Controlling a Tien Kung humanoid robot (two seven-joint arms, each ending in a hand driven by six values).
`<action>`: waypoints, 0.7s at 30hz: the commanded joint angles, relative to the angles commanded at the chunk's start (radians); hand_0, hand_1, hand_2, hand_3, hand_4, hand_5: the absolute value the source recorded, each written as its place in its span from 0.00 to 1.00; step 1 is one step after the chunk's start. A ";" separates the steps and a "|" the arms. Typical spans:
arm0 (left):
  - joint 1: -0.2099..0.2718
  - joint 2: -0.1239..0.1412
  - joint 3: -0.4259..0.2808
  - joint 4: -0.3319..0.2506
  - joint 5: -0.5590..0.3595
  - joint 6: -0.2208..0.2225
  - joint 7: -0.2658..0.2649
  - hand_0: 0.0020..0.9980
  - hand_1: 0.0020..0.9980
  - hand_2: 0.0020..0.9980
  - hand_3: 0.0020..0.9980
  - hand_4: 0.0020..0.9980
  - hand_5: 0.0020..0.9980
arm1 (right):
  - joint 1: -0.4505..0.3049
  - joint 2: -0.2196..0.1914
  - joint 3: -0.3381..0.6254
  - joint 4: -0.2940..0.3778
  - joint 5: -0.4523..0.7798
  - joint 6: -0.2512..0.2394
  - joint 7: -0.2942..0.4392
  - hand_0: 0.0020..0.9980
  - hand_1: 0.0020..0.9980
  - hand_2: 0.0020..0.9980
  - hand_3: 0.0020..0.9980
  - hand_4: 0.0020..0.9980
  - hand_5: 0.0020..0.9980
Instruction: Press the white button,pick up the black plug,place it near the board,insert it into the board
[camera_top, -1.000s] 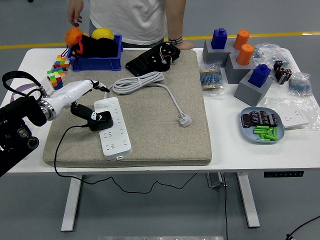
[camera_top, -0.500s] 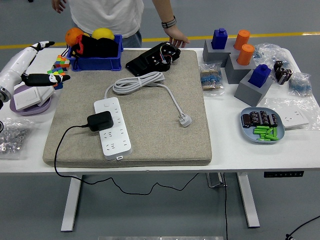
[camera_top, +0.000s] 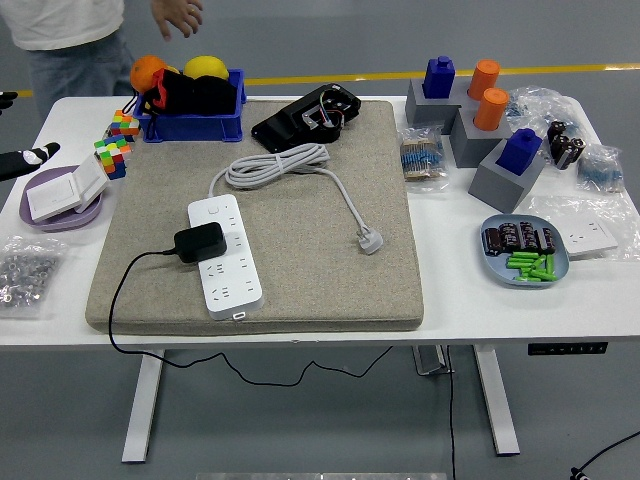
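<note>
The black plug (camera_top: 200, 241) sits on the left side of the white power strip (camera_top: 230, 275), which lies on the beige mat (camera_top: 320, 280). Its black cord (camera_top: 118, 300) trails off the mat's front edge and under the table. A small button (camera_top: 240, 316) shows at the strip's near end. Only the tips of my left hand (camera_top: 22, 160) show at the far left edge, well away from the plug. The fingers are spread and hold nothing. A white switch (camera_top: 60, 195) rests on a purple plate (camera_top: 88, 213) just below that hand. My right hand is out of sight.
A coiled white cable (camera_top: 275, 165) with its white plug (camera_top: 370, 241) lies mid-mat. Behind are a black device (camera_top: 305, 118), a blue bin (camera_top: 190, 125) with fruit, and colour cubes (camera_top: 112, 150). A screw bag (camera_top: 25, 272) lies left. Blocks and a battery tray (camera_top: 525, 265) stand right. A person's hand (camera_top: 180, 15) hovers top left.
My left hand let go of the plug on the strip, then pulled back left until almost out of view. The person moved from top centre to top left.
</note>
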 joint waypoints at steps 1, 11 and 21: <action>0.004 -0.003 -0.005 -0.002 0.001 0.000 0.000 0.83 0.86 0.84 0.83 0.87 0.15 | 0.000 0.000 0.000 0.000 0.000 0.000 0.000 0.72 0.70 0.69 0.62 0.74 0.43; 0.031 -0.032 -0.034 -0.024 0.006 -0.007 0.009 0.82 0.84 0.84 0.81 0.86 0.14 | 0.002 -0.004 -0.003 0.000 0.002 -0.001 -0.001 0.72 0.70 0.69 0.62 0.74 0.43; 0.047 -0.059 -0.049 -0.051 -0.002 -0.015 0.018 0.81 0.84 0.83 0.81 0.85 0.13 | 0.001 -0.002 -0.009 -0.001 0.003 0.001 -0.002 0.72 0.70 0.69 0.62 0.74 0.43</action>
